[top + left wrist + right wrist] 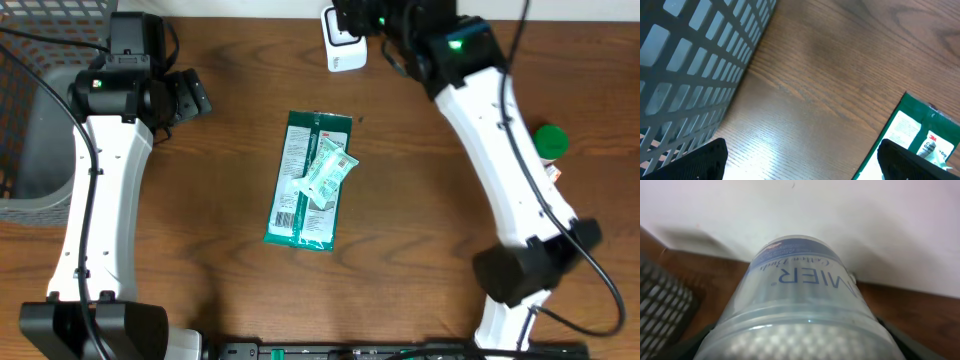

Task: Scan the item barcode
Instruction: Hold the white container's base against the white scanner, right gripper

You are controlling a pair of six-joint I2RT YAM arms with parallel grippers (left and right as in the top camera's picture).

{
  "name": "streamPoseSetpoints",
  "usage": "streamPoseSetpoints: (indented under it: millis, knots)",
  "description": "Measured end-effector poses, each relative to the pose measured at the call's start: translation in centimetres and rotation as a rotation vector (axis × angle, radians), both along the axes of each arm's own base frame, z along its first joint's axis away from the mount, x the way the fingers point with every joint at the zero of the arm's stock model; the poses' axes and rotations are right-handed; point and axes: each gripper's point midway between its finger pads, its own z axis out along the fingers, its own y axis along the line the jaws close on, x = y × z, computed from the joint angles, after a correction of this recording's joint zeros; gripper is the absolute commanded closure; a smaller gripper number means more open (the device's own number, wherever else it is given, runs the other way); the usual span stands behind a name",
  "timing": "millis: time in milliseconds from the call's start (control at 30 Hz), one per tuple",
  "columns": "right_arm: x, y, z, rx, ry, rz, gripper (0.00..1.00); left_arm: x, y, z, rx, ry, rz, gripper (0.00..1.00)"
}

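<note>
Packets are lying mid-tabletop (420,250): a flat green packet (298,195) is stretching lengthwise toward the robot, w/ a smaller pale-green packet (330,172) sitting tilted on top of it, neither pincer touching them. Further back on the L, the left pincer (196,92) is hovering released, jaws spread wide w/ nothing btwn them, well apart from the packets. Its wrist cam is looking down at bare wood, w/ the green packet's corner showing at lower R and a grey mesh basket (35,130) filling the upper L. That basket is sitting at the tabletop's L edge, just beside the L arm. Over on the R side a green round-capped thing (550,141) is standing near the R arm. At the far edge the R arm is reaching to top ctr, where the right pincer (352,14) is grasping a clear plastic cotton-bud tub (800,295), blue lettering facing the wrist cam and white buds showing thru the plastic. The tub is being held up in the air near the white scanner (343,48), which is standing by the wall (850,220). From overhead the pincer is hiding the tub, so can't tell which way its barcode is facing.
</note>
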Motion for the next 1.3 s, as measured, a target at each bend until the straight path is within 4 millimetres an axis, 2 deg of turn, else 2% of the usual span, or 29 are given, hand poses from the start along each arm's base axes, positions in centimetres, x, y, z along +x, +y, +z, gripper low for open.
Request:
streamPoseSetpoints:
  millis: [200, 367, 567, 800, 1067, 1300]
  knots:
    - [4.6, 1.5, -3.7, 0.021, -0.052, -0.024, 0.99, 0.0, 0.0, 0.0, 0.000, 0.000, 0.000, 0.04]
    - [7.5, 1.5, -6.9, 0.010, -0.075, -0.074, 0.99, 0.0, 0.0, 0.0, 0.000, 0.000, 0.000, 0.04]
    - [10.2, 1.2, -9.4, 0.019, -0.122, -0.121, 0.99, 0.0, 0.0, 0.0, 0.000, 0.000, 0.000, 0.04]
    - [11.6, 0.5, -11.7, 0.015, -0.122, -0.142, 0.99, 0.0, 0.0, 0.0, 0.000, 0.000, 0.000, 0.04]
    - [12.7, -0.9, -12.9, 0.015, -0.121, -0.165, 0.99, 0.0, 0.0, 0.0, 0.000, 0.000, 0.000, 0.04]
    - [13.3, -0.8, -14.9, 0.021, -0.106, -0.146, 0.99, 0.0, 0.0, 0.0, 0.000, 0.000, 0.000, 0.04]
